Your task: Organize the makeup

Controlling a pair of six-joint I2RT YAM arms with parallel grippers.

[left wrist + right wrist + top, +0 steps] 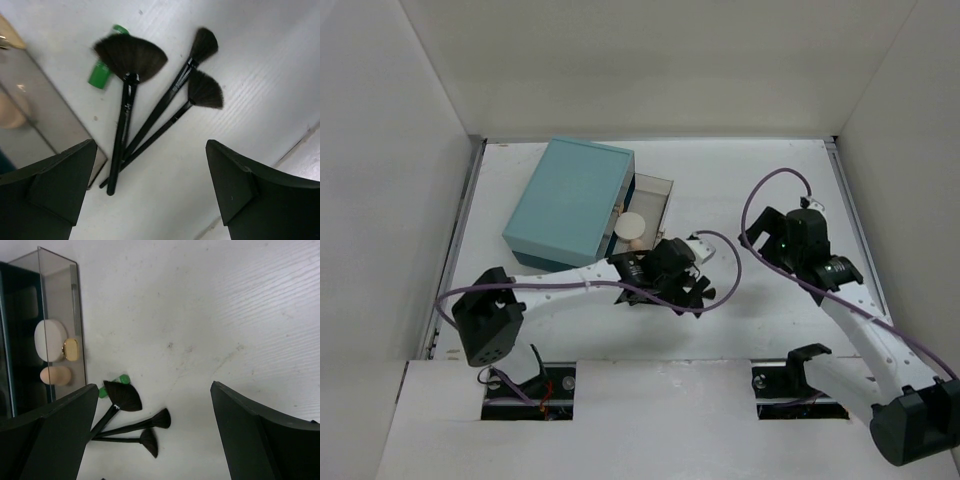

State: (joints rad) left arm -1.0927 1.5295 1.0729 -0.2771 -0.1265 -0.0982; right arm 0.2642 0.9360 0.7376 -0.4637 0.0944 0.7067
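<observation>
left jaws wide | three brushes (165,100) lie between, untouched | right jaws wide

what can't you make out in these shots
Top view: left arm covers the brushes.
Left wrist view: fan brush overlaps the green item; drawer blurred, cut by the edge.
Right wrist view: gold item too small to identify; a finger of the right pincer hides brush handles.

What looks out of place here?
Three black brushes lie loose on the table beside the open drawer, handles crossing in a splayed bunch. A small green item sits partly under the bristles of the large fan brush. The white puff and peach sponge sit in the drawer.
</observation>
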